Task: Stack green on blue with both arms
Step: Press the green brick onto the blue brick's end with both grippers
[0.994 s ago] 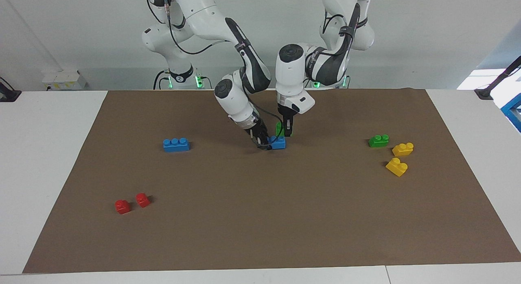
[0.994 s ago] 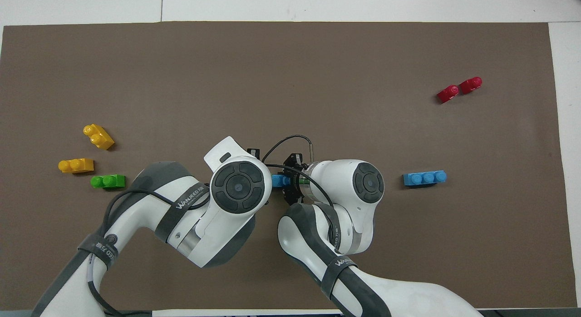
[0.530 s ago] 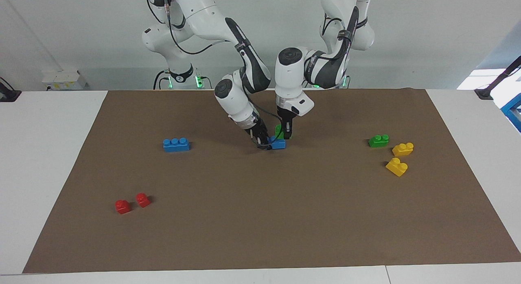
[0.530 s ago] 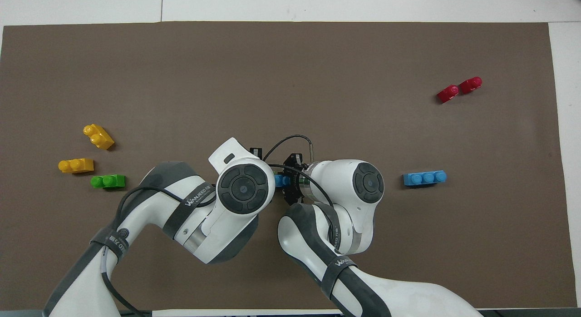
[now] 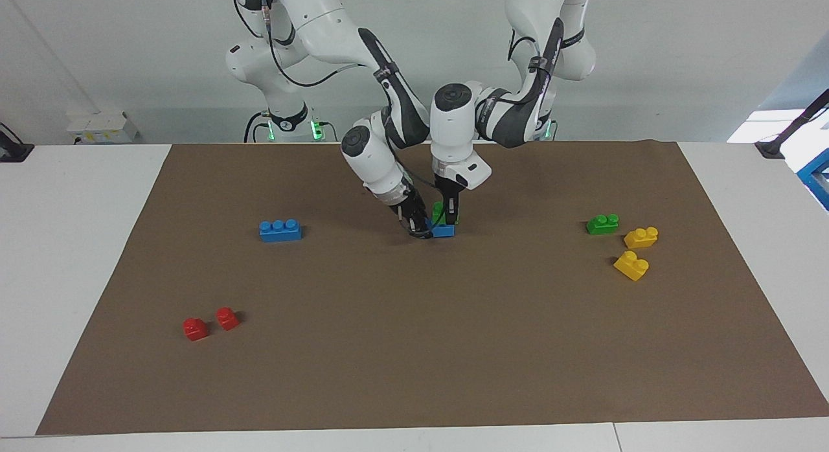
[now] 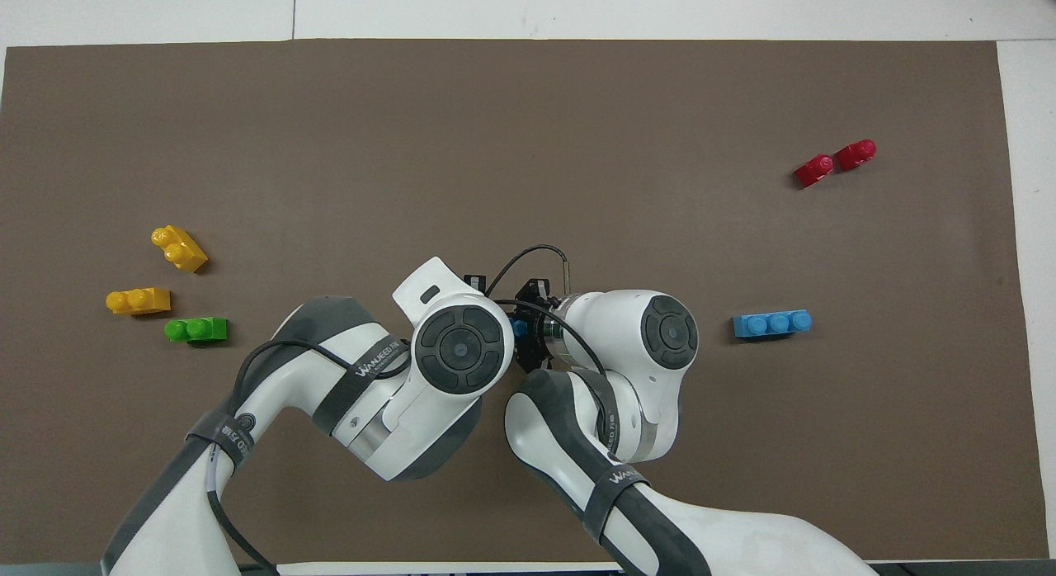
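Note:
Mid-mat, a blue brick point(image 5: 444, 231) lies on the brown mat with my right gripper point(image 5: 420, 230) shut on its end toward the right arm's side. A green brick point(image 5: 440, 212) sits directly over the blue one, seemingly touching its top, and my left gripper point(image 5: 452, 219) is shut on it, pointing straight down. In the overhead view both wrists cover the pair; only a sliver of the blue brick point(image 6: 518, 328) shows between them.
A second blue brick point(image 5: 280, 230) lies toward the right arm's end, two red bricks point(image 5: 195, 328) farther out. Toward the left arm's end lie another green brick point(image 5: 602, 224) and two yellow bricks point(image 5: 640, 237).
The left arm has lowered a little and shifted slightly toward the right arm's end, bringing the green brick down over the blue brick. The right arm and blue brick stayed still.

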`<state>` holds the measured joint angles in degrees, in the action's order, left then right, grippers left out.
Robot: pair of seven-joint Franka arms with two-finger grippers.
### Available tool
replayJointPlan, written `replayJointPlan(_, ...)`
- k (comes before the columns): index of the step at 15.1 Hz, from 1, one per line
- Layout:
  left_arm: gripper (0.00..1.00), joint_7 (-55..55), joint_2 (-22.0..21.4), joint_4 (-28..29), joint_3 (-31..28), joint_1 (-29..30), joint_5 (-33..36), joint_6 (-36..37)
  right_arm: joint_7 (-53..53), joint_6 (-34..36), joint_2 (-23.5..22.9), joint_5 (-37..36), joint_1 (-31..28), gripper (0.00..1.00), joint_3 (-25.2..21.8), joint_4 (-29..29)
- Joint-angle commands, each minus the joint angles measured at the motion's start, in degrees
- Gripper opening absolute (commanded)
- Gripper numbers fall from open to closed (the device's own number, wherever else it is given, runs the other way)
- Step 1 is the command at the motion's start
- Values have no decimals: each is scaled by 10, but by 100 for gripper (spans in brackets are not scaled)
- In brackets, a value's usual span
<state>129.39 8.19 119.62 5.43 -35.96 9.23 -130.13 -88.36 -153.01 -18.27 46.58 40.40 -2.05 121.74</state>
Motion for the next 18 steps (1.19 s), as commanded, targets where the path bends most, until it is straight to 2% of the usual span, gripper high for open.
replayJointPlan(1, 0, 24, 10, 9, -9, -13, 22, -19, 18, 2, 9, 13, 6, 0, -1, 18)
replayJointPlan(11, 0, 39, 59, 9, -10, 10, 62, -93, 20, -3, 8, 13, 6, 0, -1, 20)
replayJointPlan(14, 0, 32, 61, 7, -10, 14, 69, -89, 25, -3, 8, 14, 6, 0, -1, 22)
replayJointPlan(15, 48, 27, 60, 4, -10, 19, 70, -86, 25, -3, 8, 14, 6, 0, -1, 22)
replayJointPlan(16, 99, 18, 55, 4, -10, 19, 70, -82, 25, -3, 8, 14, 6, 0, -1, 22)
replayJointPlan(18, 100, 5, 38, 2, -9, 32, 70, -74, 24, -3, 8, 13, 5, 0, -1, 22)
